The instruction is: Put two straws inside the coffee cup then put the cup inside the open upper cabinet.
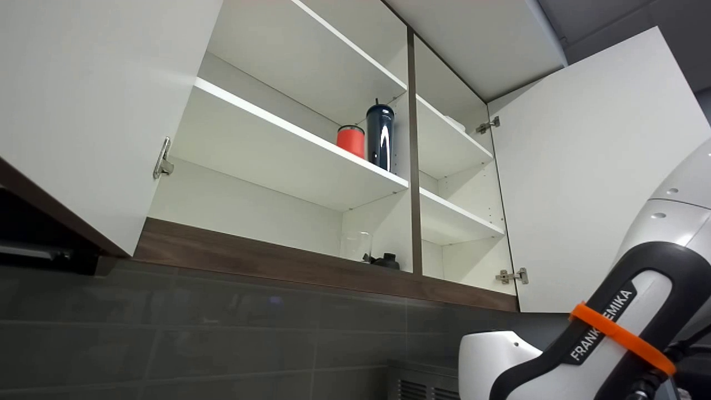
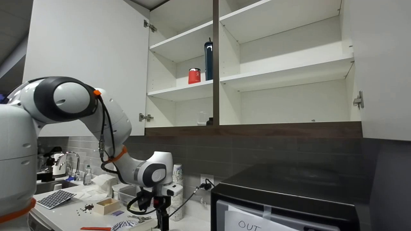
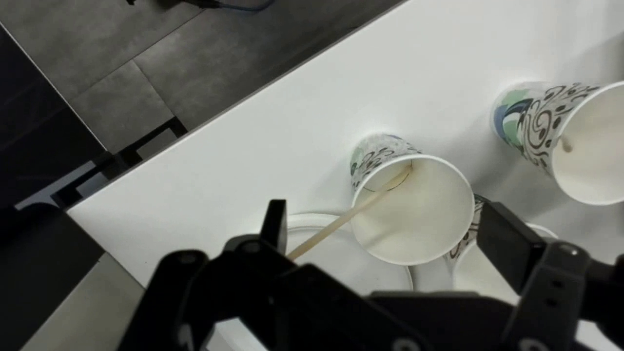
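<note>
Over the counter (image 3: 292, 165), tool (image 3: 390, 231) downward

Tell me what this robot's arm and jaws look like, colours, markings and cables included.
The arm has a rounded white shell with black sections and orange bands around it. White lettering on black, partly covered by a band in an exterior view, shows FRANK and EMIKA. Black cables run along its outside. The jaws are black, with blocky, flat-faced pads.

Wrist view: three cups (image 3: 419, 214) — one long straw (image 3: 348, 214).
</note>
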Robot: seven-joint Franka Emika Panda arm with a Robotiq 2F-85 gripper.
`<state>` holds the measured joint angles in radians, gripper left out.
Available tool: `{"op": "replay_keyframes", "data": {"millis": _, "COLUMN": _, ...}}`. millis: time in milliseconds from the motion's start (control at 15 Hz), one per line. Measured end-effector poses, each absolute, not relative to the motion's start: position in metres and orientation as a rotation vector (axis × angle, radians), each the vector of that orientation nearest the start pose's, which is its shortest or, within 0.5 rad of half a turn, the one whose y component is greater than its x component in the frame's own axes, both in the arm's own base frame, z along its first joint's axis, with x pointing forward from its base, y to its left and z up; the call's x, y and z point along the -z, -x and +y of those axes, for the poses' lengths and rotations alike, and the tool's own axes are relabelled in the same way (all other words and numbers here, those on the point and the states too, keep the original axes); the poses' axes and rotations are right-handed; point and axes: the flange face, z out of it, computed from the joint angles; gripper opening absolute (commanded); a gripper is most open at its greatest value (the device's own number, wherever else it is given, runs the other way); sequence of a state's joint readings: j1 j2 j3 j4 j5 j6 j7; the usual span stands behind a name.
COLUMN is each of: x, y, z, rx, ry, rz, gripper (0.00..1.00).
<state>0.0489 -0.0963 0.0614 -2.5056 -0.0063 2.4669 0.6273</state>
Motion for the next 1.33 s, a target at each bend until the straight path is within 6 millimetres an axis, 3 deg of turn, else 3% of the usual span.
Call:
{"op": "replay_keyframes", "data": {"millis": 400, "x": -0.307, "y": -0.444, "z": 0.041, "rx": 0.154, "ry": 2.933, "rz": 1.018, "gripper": 1.00}}
{"op": "replay_keyframes", "data": {"millis": 1000, "x": -0.268, "y": -0.449, "z": 0.042, "rx": 0.098, "ry": 2.933, "rz": 1.047, "gripper": 1.00}}
{"op": "replay_keyframes", "data": {"millis": 1200, "x": -0.256, "y": -0.457, "z": 0.041, "rx": 0.086, "ry": 2.918, "rz": 1.067, "gripper": 0.90}}
{"op": "replay_keyframes", "data": {"millis": 1267, "x": -0.253, "y": -0.461, "z": 0.041, "rx": 0.084, "ry": 2.907, "rz": 1.080, "gripper": 0.70}}
{"op": "replay_keyframes", "data": {"millis": 1333, "x": -0.250, "y": -0.464, "z": 0.040, "rx": 0.079, "ry": 2.896, "rz": 1.094, "gripper": 0.65}}
